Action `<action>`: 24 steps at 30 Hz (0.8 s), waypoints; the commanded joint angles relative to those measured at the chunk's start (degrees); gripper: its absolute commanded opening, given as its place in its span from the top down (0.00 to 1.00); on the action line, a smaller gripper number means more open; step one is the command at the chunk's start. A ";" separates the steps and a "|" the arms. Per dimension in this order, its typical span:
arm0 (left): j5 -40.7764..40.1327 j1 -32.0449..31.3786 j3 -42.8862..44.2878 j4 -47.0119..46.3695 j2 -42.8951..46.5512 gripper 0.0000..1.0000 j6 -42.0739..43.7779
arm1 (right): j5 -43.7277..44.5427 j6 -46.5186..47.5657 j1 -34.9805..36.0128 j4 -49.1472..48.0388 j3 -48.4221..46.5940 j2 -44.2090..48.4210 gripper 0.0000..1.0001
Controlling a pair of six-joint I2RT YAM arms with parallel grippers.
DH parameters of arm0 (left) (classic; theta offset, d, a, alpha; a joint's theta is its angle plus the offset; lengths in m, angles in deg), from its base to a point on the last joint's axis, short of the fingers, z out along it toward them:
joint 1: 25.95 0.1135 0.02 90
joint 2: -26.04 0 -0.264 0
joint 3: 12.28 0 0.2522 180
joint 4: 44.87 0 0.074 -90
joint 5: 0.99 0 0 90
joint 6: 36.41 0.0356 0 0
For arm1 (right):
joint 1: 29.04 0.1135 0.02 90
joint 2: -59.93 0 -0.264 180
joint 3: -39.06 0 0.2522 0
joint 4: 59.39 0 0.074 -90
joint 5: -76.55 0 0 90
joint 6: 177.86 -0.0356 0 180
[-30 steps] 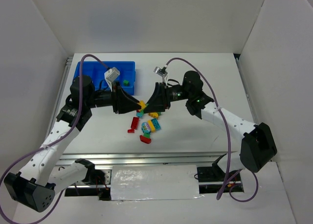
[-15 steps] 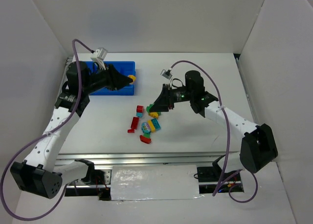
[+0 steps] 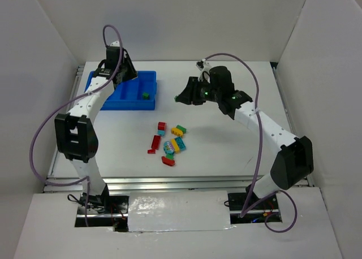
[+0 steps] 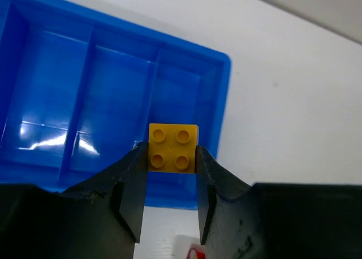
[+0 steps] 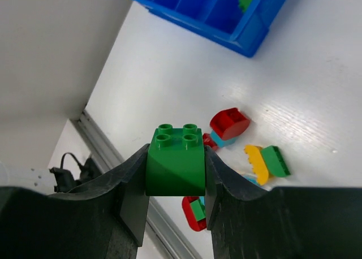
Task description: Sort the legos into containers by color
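Observation:
My left gripper (image 4: pixel 172 157) is shut on a yellow lego (image 4: pixel 173 148), studs showing, hanging over the far side of the blue tray (image 4: pixel 85 72) by its right-hand containers. From above, the left gripper (image 3: pixel 125 72) hovers over the tray's (image 3: pixel 121 106) far side. One green lego (image 3: pixel 145 94) lies in the rightmost container. My right gripper (image 5: pixel 176 157) is shut on a green lego (image 5: pixel 175 163), held in the air right of the tray (image 5: pixel 226 21). The right gripper (image 3: pixel 182 96) sits above and behind the loose pile of legos (image 3: pixel 169 143).
On the table lie red (image 5: pixel 229 123), yellow (image 5: pixel 255 163) and green (image 5: pixel 275 160) bricks, plus a red one carrying green (image 5: pixel 194 211). A metal rail (image 3: pixel 169 182) runs along the near edge. White walls close in on three sides; purple cables loop off both arms.
The left arm swung from the pile back over the blue tray with the yellow brick. The right gripper came down a little with the green brick and moved toward the back.

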 commanded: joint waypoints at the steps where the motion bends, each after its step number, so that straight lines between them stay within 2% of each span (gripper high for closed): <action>1: -3.74 1.35 3.25 0.52 -2.40 1.00 0.02 | 6.12 1.74 -1.13 3.44 -5.24 -0.27 1.00; 8: -6.90 2.14 9.13 3.94 -11.98 1.00 1.77 | 7.53 -1.51 -0.96 6.08 -22.30 -16.27 1.00; 10: -7.34 2.32 10.71 5.17 -13.83 0.94 2.04 | 7.17 -2.30 -0.26 6.86 -28.18 -21.19 1.00; 11: -7.34 2.41 11.24 5.61 -15.67 0.82 2.13 | 7.61 -2.31 0.18 8.43 -30.55 -22.77 1.00; 13: -7.95 2.67 12.64 6.92 -17.17 0.65 1.87 | 8.57 -1.87 1.58 9.50 -36.97 -27.78 1.00; 14: -8.65 2.84 12.74 7.19 -17.87 0.44 1.17 | 9.62 -1.87 2.02 9.85 -38.90 -30.76 1.00; 16: -8.92 3.02 12.57 7.28 -17.88 0.28 0.20 | 10.25 -1.86 2.64 10.55 -44.70 -33.85 1.00; 17: -8.49 3.02 12.56 7.02 -17.36 0.09 -0.07 | 10.51 -2.04 3.08 11.08 -46.81 -35.43 1.00; 18: -8.31 3.02 12.39 6.67 -16.83 0.01 -0.24 | 10.86 -2.65 3.17 10.83 -49.70 -38.06 1.00; 24: -10.85 3.02 13.18 10.60 -8.93 0.01 -4.53 | 15.34 -5.73 5.71 5.91 -55.35 -45.81 1.00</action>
